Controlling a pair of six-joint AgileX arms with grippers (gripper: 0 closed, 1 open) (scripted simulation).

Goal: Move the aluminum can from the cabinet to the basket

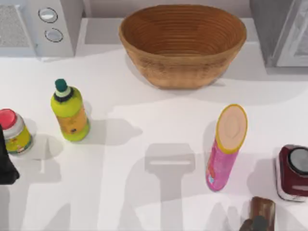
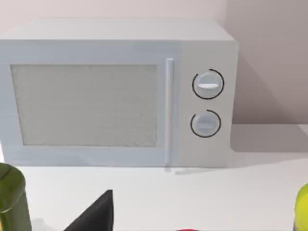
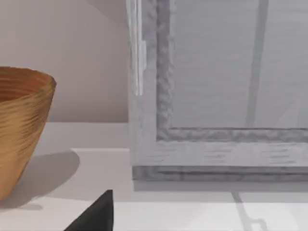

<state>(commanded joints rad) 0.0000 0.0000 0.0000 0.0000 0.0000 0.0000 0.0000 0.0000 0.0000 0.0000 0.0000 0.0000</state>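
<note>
Left pincer (image 1: pixel 7 168) parked at the counter's left edge beside the red-lidded jar (image 1: pixel 14 131); right pincer (image 3: pixel 96 211) low near the front right corner, facing the cabinet (image 3: pixel 216 96). Cannot tell either pincer's opening. Cabinet door shut, so presumably can inside, unseen. Best opened first, squarely, keeping clear of the basket (image 1: pixel 183 45) at the back.

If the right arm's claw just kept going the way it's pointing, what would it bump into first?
Most likely the cabinet: in the right wrist view its pale framed door sits squarely ahead, with bare table before it. The basket lies off to one side. Depth is hard to judge.
</note>
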